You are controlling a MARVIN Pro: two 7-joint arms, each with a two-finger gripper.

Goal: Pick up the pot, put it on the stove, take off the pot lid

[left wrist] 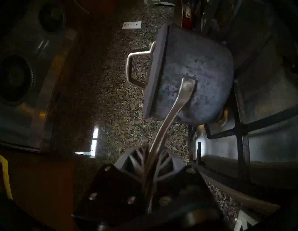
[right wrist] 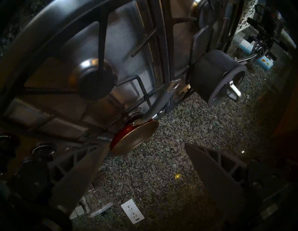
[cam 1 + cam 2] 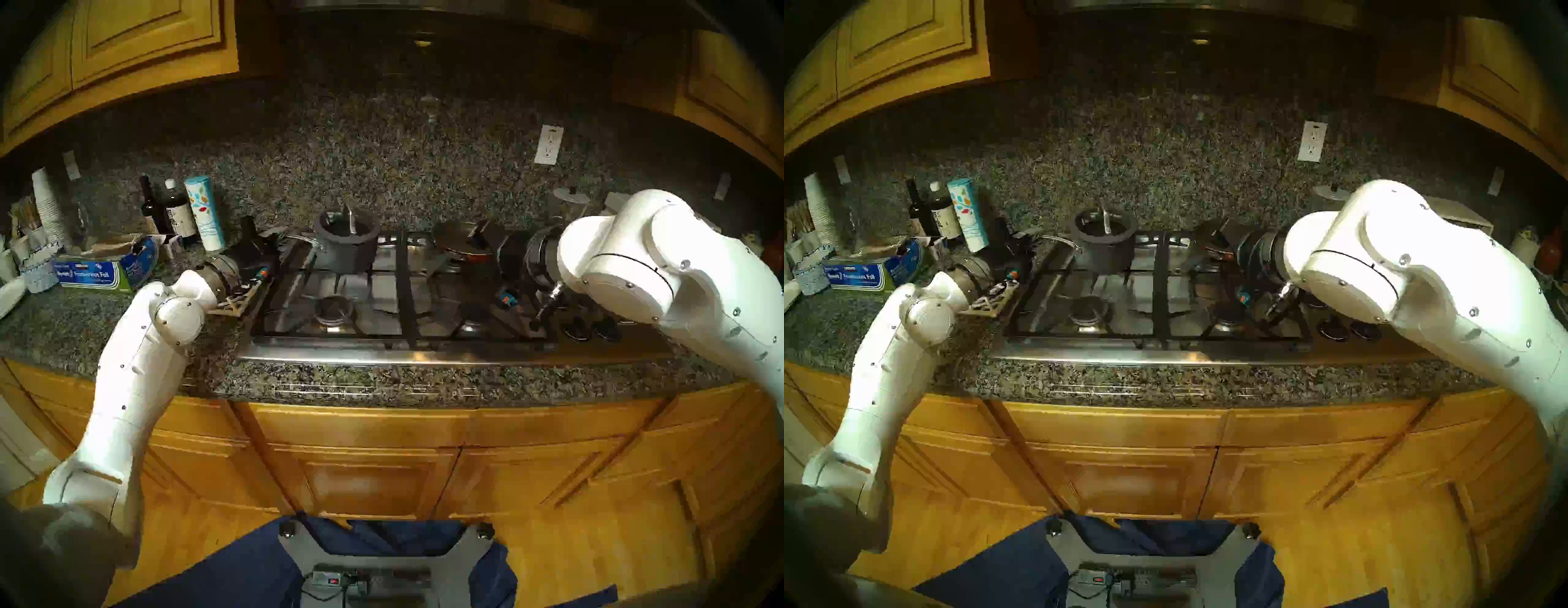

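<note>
Left gripper [image 1: 150, 163] clamps the pot [image 3: 345, 248] by its long handle [image 1: 171, 116] over the stove's [image 3: 403, 352] back-left corner, lid [image 3: 348, 223] on, while the right gripper's [image 2: 145, 163] fingers wait spread wide, empty.

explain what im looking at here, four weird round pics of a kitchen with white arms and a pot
It is a two-armed robot at a kitchen counter. The two wide pictures come from cameras on its head, looking down at the stove. The other two come from a camera on each wrist, so they look tilted. The left tool is shut on the long handle of the grey pot, which is over the stove's back left burner with its lid on. The right tool is open and holds nothing; it hangs near a red pan at the back right. Bottles, a foil box and cups stand on the counter to the left.
</note>
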